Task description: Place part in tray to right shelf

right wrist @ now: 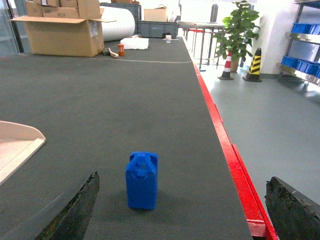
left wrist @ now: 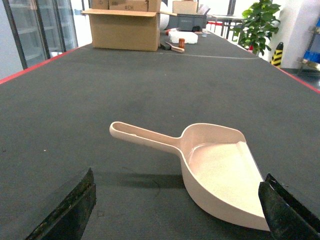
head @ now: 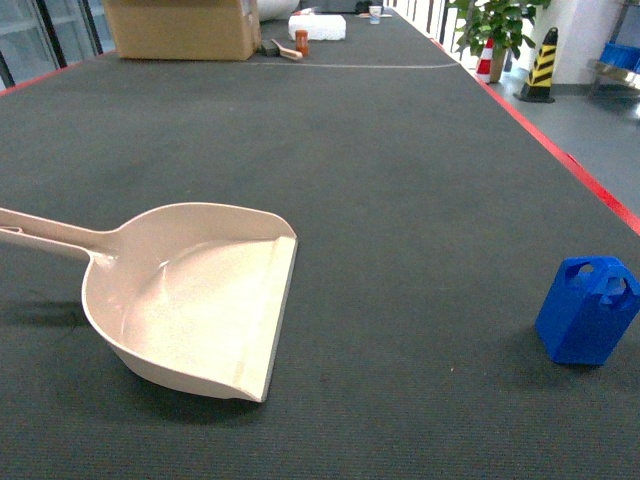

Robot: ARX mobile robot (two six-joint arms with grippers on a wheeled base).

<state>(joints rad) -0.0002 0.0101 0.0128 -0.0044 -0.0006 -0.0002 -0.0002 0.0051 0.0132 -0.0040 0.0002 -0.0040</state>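
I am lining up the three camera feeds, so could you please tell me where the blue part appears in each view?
Head: the blue part stands at the far right edge, on the dark mat, well apart from the beige tray.
Left wrist: not in the picture; only the tray shows.
Right wrist: low centre, upright, between the open fingers.
Shared landmark: the cardboard box at the far end, seen in all three views.

Left pincer [left wrist: 177, 210]: jaws spread wide, nothing between them, held low and level. Right pincer [right wrist: 182, 210]: jaws equally wide apart, empty, same low level pose.
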